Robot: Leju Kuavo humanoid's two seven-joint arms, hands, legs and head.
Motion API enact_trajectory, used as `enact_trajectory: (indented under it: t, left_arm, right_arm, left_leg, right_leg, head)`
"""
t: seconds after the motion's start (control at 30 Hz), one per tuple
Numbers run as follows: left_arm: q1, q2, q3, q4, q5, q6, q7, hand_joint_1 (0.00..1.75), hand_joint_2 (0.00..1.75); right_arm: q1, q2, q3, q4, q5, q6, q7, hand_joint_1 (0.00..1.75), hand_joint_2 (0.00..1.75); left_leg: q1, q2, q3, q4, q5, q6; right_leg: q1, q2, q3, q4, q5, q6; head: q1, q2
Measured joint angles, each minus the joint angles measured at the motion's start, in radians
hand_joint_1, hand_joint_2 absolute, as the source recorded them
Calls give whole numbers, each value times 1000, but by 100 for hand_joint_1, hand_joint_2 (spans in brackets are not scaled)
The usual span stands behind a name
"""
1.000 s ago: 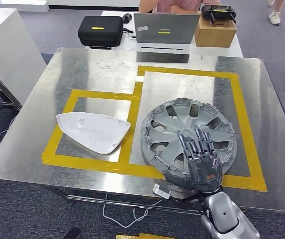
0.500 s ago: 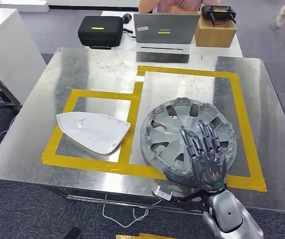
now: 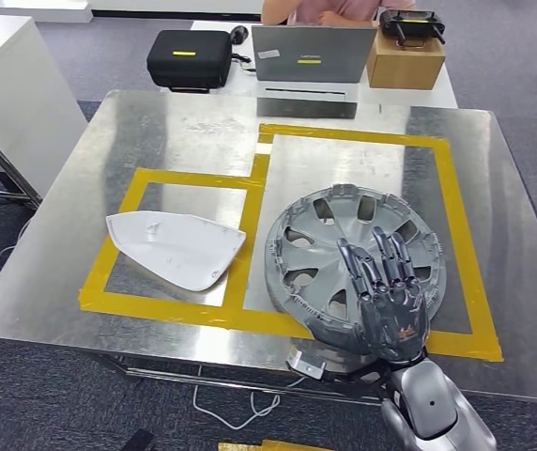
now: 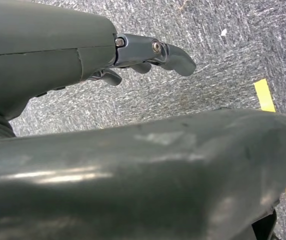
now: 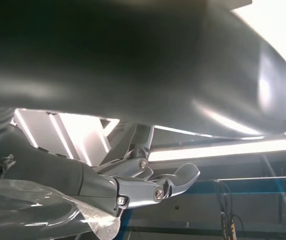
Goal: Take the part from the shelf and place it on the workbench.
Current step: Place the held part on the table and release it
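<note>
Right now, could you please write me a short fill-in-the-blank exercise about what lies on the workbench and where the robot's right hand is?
1. The grey hubcap lies flat inside the larger frame of ____ tape.
2. The white part lies to the ____ of the hubcap in the head view.
3. The right hand, fingers spread, is at the hubcap's ____ edge.
4. Beyond the workbench, the laptop stands between a black case and a ____ box.

Missing words: yellow; left; near; cardboard
</note>
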Motion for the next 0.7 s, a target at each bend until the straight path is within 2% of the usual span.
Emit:
enact_trajectory:
  t: [0.17, 0.27, 0.3, 0.33, 0.37, 0.43, 0.47, 0.5, 0.53, 0.57, 0.6, 0.63, 0.67, 0.7]
  left_arm:
    - [0, 0, 1, 2, 0, 0, 0, 0, 0]
    - [-1, -2, 3, 4, 0, 0, 0, 0, 0]
    - [-1, -4, 4, 4, 0, 0, 0, 0, 0]
    - [-2, -6, 5, 4, 0, 0, 0, 0, 0]
    - [-2, -7, 6, 5, 0, 0, 0, 0, 0]
    - [1, -7, 7, 6, 0, 0, 0, 0, 0]
    - [2, -7, 7, 7, 0, 0, 1, 0, 0]
    - [4, -7, 7, 8, 0, 0, 2, 0, 0]
    - [4, -8, 7, 9, 0, 0, 3, 0, 0]
    - [4, -9, 7, 10, 0, 0, 3, 0, 0]
    - [4, -10, 7, 11, 0, 0, 3, 0, 0]
    - [4, -10, 7, 11, 0, 1, 3, 0, 0]
    - [4, -10, 7, 11, 0, 1, 3, 0, 0]
    - [4, -10, 7, 11, 0, 2, 3, 0, 0]
  right_arm:
    - [2, 0, 1, 0, 0, 2, 3, 0, 0]
    - [3, 0, 2, 0, 0, 2, 6, 0, 0]
    - [4, 0, 1, 0, 0, 3, 8, 0, 0]
    - [5, 0, 1, 0, 0, 3, 9, 0, 0]
    - [5, 0, 1, 0, 0, 3, 11, 0, 0]
    - [8, 0, 2, 1, 0, 4, 14, 0, 0]
    - [10, 0, 3, 2, 0, 5, 16, 0, 0]
    - [12, 0, 4, 2, 0, 5, 17, 0, 0]
    - [13, 0, 5, 3, 0, 6, 19, 0, 0]
    - [14, 0, 6, 4, 0, 6, 19, 0, 0]
    - [14, 0, 6, 4, 0, 6, 20, 0, 0]
    - [13, 0, 7, 5, 0, 6, 20, 0, 0]
    - [13, 1, 7, 5, 0, 6, 21, 0, 0]
    - [13, 2, 7, 5, 0, 6, 21, 0, 0]
  left_leg:
    - [-3, 0, -2, 6, -4, 12]
    - [-3, 2, 1, 1, 7, 23]
    - [0, 6, 3, -7, 15, 27]
    - [4, 10, 5, -17, 23, 32]
    - [8, 15, 5, -25, 30, 35]
    - [8, 25, -1, -28, 35, 37]
    - [8, 30, -5, -28, 37, 36]
    - [9, 34, -9, -27, 39, 33]
    - [10, 38, -13, -27, 42, 30]
    - [13, 40, -16, -26, 45, 26]
    - [14, 41, -19, -24, 48, 22]
    - [15, 41, -23, -22, 51, 17]
    - [14, 42, -25, -20, 54, 11]
    - [13, 42, -27, -17, 58, 4]
  right_leg:
    - [-3, 0, 1, -1, 0, 8]
    - [-5, 4, 3, -5, 7, 19]
    - [-3, -3, 0, -4, 2, 24]
    - [-2, -14, -6, 8, -15, 29]
    - [-1, -29, -18, 40, -44, 33]
    - [-7, -53, -60, 158, -123, 42]
    - [-11, -58, -76, 217, -151, 46]
    - [-15, -60, -79, 248, -163, 50]
    - [-18, -61, -62, 240, -155, 55]
    - [-21, -64, -24, 192, -132, 58]
    - [-25, -68, 28, 116, -108, 62]
    - [-25, -71, 77, 45, -91, 63]
    - [-24, -71, 110, -5, -80, 61]
    - [-23, -71, 127, -32, -78, 56]
  head:
    - [0, 0]
    - [-1, 0]
    - [0, 0]
    - [2, 0]
    - [5, 0]
    - [10, 0]
    - [11, 0]
    - [10, 0]
    - [10, 0]
    - [11, 0]
    - [11, 0]
    - [11, 0]
    - [10, 0]
    - [9, 0]
